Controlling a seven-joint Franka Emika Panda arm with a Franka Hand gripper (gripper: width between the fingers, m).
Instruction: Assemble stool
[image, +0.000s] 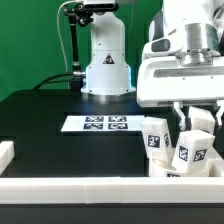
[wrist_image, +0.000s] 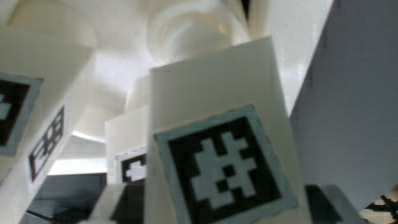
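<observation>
Exterior view: gripper (image: 190, 112) low at view's right, over white stool legs (image: 157, 140) clustered upright by border rail (image: 70, 187). Fingers straddle one tagged leg (wrist_image: 222, 150), holding it. Marker board (image: 96, 124) lies apart. Disc partly visible.

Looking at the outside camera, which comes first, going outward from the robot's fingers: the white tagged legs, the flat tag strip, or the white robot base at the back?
1. Legs: right below the gripper, on the exterior view's right.
2. Marker board: flat on the table, middle.
3. Robot base: at the back.
</observation>
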